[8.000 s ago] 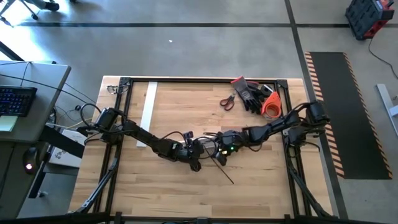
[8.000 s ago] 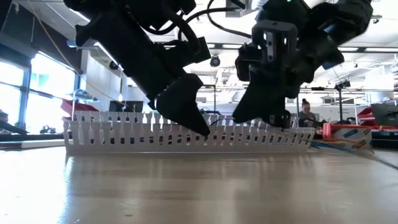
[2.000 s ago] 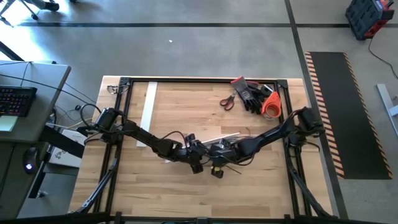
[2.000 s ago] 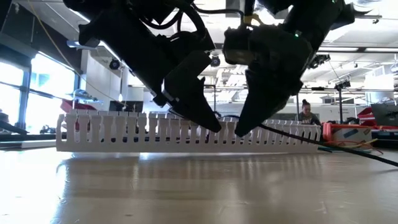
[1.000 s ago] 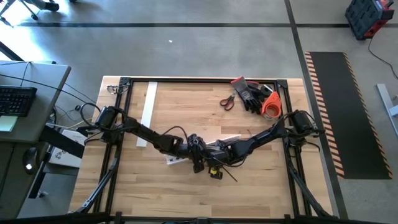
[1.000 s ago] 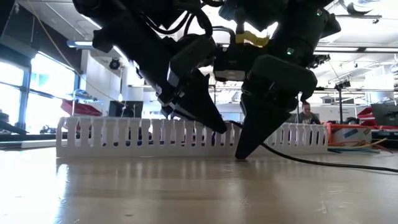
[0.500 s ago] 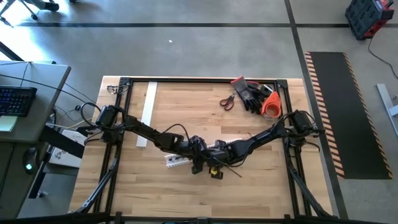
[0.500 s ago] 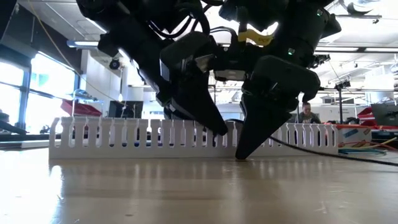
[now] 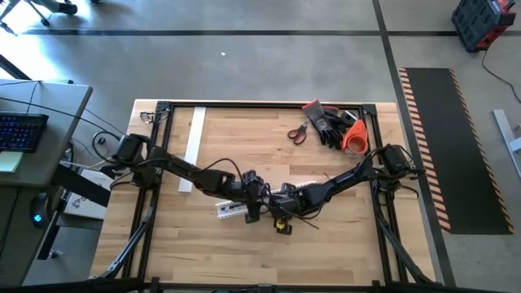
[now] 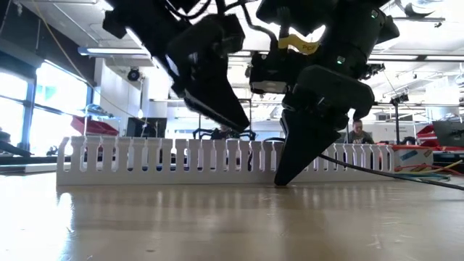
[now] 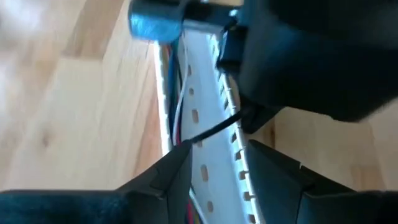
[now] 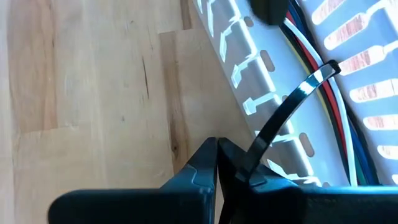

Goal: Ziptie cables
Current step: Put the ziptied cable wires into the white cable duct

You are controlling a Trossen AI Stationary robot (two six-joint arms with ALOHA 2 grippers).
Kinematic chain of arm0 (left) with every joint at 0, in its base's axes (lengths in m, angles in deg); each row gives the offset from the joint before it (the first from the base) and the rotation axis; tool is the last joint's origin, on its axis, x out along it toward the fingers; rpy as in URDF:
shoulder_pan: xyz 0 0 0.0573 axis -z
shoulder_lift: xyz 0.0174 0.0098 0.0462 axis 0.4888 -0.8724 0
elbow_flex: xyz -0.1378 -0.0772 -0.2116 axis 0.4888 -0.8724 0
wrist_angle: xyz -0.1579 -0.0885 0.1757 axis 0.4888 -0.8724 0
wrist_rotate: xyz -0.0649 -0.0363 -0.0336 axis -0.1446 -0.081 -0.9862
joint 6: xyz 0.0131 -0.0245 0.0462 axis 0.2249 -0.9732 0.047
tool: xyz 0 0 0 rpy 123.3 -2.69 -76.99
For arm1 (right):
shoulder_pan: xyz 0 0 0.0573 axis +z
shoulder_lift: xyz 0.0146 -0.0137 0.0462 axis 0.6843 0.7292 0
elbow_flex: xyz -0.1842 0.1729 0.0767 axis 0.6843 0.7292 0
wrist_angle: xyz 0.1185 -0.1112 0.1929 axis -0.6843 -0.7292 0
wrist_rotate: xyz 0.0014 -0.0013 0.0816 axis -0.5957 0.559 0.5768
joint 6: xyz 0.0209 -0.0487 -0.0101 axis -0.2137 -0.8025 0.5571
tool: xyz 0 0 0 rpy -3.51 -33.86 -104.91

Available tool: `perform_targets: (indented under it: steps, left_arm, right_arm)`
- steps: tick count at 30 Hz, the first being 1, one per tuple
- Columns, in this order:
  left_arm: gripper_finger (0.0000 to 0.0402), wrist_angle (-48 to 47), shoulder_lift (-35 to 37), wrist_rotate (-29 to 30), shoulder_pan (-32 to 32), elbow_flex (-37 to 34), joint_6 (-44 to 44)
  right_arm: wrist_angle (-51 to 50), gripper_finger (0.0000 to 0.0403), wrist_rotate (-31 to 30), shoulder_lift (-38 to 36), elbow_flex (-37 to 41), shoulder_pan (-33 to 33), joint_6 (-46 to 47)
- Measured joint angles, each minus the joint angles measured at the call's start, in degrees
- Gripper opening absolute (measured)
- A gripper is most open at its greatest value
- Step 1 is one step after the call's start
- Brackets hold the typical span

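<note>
Two dark arms are meeting at the middle of the wooden table [image 9: 342,244] in the high view, the left tool [image 9: 248,207] and the right tool [image 9: 281,218] sitting just beside each other over the white slotted duct [image 9: 236,208]. Scissors [image 9: 297,133], dark gloves [image 9: 329,124] and an orange object [image 9: 355,138] are lying near the far right corner, well apart from the tools, and a white strip [image 9: 193,140] is lying along the far left side.

In the low view, the left tool [image 10: 235,125] is hanging above the duct [image 10: 145,161], clear of the table top. The right tool [image 10: 279,178] is reaching down to the table in front of the duct, its tips pressed together. A black zip tie [image 10: 362,172] is trailing from it toward the right. A person [image 10: 357,132] is sitting in the room behind.

In the left wrist view, the left tool's fingers [image 11: 165,180] are standing apart, straddling the duct [image 11: 208,155]; the cables [image 11: 177,112], red, blue and white among them, are lying lengthwise inside it, with the zip tie [image 11: 214,129] crossing over.

In the right wrist view, the right tool [image 12: 217,163] is clamping the black zip tie [image 12: 283,115], which is arching over the cables [image 12: 323,93] in the duct [image 12: 261,81].
</note>
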Motion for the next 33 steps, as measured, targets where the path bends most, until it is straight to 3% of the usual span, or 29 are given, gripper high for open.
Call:
perform_targets:
  steps: [6,16,23,33]
  left_arm:
    - [0.0112,2.45,-0.89,-0.98,0.6,0.02,12.82]
    - [0.0068,8.39,-4.33,-3.4,-0.5,0.02,19.76]
    - [0.0078,11.59,-4.33,-6.17,-1.62,0.02,26.11]
    - [0.0078,11.97,-5.64,-13.45,-3.58,0.04,26.97]
  right_arm:
    - [0.37,0.0,-1.85,-0.31,0.04,1.11,-1.91]
    - [0.81,0.0,-5.64,-1.27,0.24,4.0,-6.18]
    - [1.59,0.0,-5.4,-1.42,0.24,4.13,-6.41]
    - [2.47,0.0,-5.44,-1.44,0.22,4.09,-7.48]
